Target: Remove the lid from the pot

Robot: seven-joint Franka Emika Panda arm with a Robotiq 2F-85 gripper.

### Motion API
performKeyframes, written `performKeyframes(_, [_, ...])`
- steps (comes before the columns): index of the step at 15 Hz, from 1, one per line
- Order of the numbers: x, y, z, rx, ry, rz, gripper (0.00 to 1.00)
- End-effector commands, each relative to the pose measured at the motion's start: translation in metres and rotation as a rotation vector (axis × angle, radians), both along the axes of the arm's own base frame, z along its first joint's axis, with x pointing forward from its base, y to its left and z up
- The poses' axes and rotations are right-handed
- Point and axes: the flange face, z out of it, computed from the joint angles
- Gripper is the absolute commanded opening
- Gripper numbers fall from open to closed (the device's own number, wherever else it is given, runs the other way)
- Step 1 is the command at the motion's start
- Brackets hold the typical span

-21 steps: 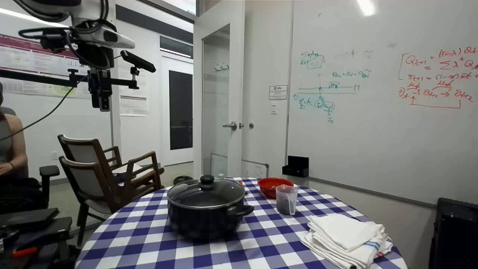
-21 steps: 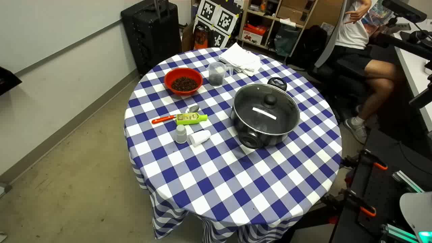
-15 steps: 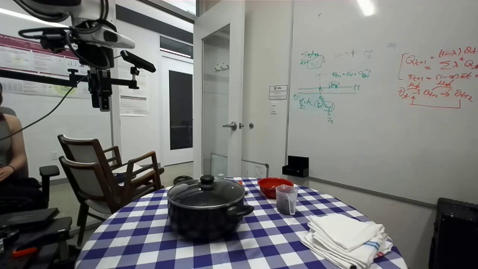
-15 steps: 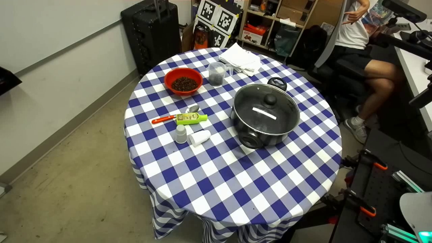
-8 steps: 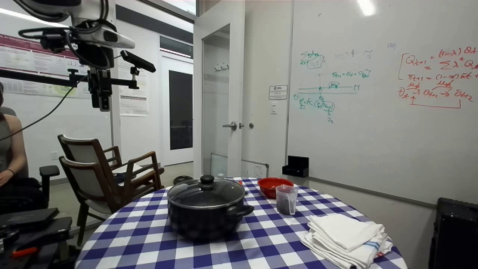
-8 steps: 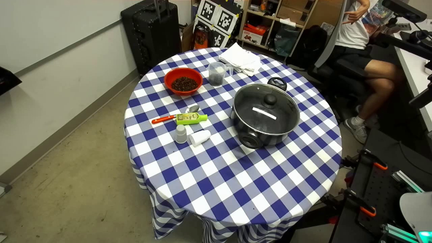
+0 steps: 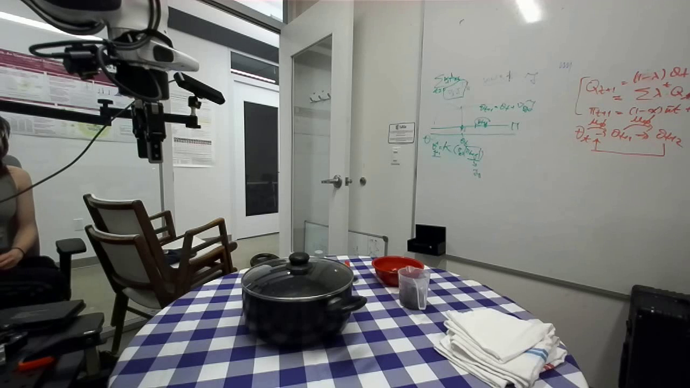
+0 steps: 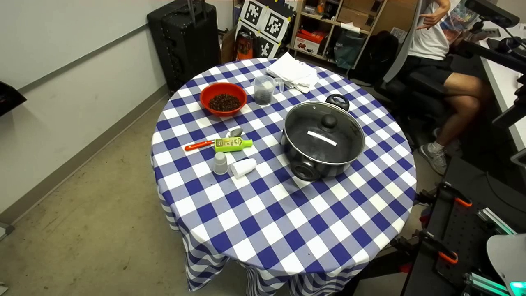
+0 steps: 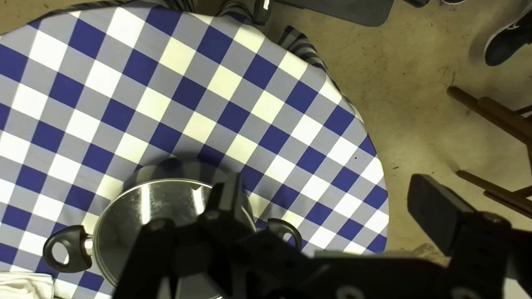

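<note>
The black pot (image 7: 294,323) stands on the checked table, also seen in an exterior view (image 8: 294,154) and the wrist view (image 9: 151,174). The clear glass lid (image 7: 323,277) with its black knob lies flat on the pot; it also shows in an exterior view (image 8: 310,144) and the wrist view (image 9: 124,228). My gripper (image 7: 149,156) hangs high in the air, well above and to the left of the pot in that view. In the wrist view the fingers (image 9: 326,199) are wide apart with nothing between them. One finger hides part of the lid, including the knob.
A red bowl (image 8: 224,98) of dark beans, a clear measuring cup (image 8: 264,90) and folded white towels (image 8: 291,72) lie near the pot. A green bottle (image 8: 232,144), an orange-handled utensil (image 8: 199,145) and small white containers (image 8: 243,167) lie beside it.
My gripper and arm have shifted slightly right and a little down in an exterior view. At the right edge of an exterior view, a bit more of the arm shows. Pot and lid have not moved.
</note>
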Motion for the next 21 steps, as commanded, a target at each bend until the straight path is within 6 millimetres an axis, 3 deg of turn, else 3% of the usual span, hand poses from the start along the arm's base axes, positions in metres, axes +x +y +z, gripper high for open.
performKeyframes(1, [0.033,-0.008,-0.017,-0.001,-0.017,-0.009,1.0])
performKeyframes(11, [0.158,-0.008,-0.118,-0.168,0.023,0.024,1.0])
performKeyframes(17, [0.242,-0.008,-0.136,-0.242,0.039,0.081,1.0])
performKeyframes(21, [0.275,-0.015,-0.15,-0.199,0.055,0.058,1.0])
